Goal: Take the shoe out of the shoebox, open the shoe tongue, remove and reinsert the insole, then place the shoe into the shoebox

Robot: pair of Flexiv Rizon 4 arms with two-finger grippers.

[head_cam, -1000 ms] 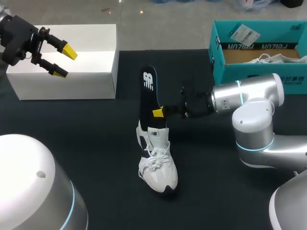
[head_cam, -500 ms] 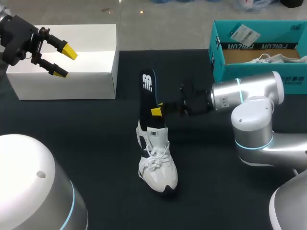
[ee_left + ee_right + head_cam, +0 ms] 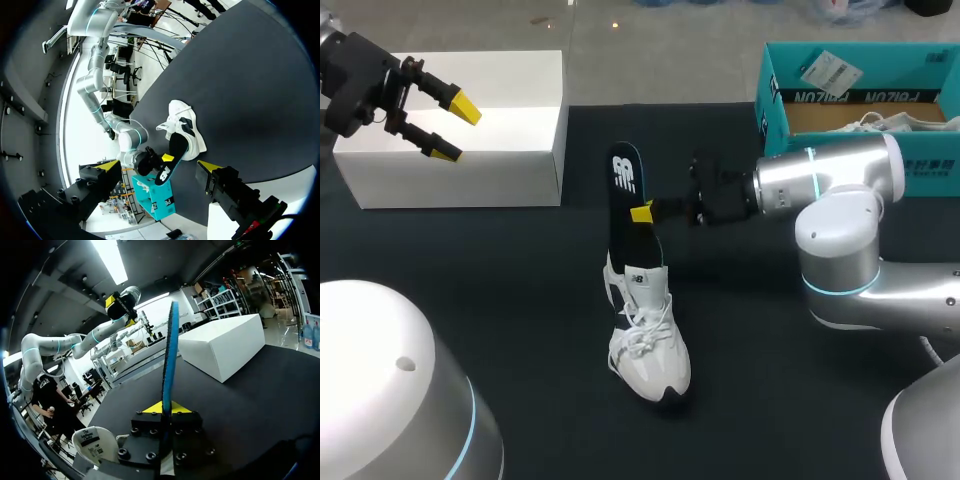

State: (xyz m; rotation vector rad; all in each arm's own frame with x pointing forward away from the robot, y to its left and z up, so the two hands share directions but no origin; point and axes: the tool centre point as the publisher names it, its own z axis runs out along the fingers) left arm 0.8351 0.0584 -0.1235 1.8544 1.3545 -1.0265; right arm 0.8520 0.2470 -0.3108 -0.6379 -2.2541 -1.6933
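Note:
A white shoe (image 3: 648, 345) stands on the black table, toe toward the front. A black insole (image 3: 626, 185) rises from the shoe's opening, leaning back. My right gripper (image 3: 642, 213) is shut on the insole's edge about halfway up. In the right wrist view the insole (image 3: 170, 355) shows edge-on between the yellow tips of the gripper (image 3: 164, 407), with the shoe (image 3: 97, 442) beside and below it. My left gripper (image 3: 450, 125) hangs open above the white box (image 3: 510, 150), far from the shoe (image 3: 182, 132). The teal shoebox (image 3: 790, 140) stands at the back right.
A second white shoe (image 3: 885, 122) lies inside the shoebox. The white box fills the back left of the table. My right arm's elbow (image 3: 840, 240) stands just in front of the shoebox. Bare black mat lies around the shoe.
My right gripper has shifted higher along the insole and a little left. The insole's top has leaned slightly left. The left arm and shoe have stayed put.

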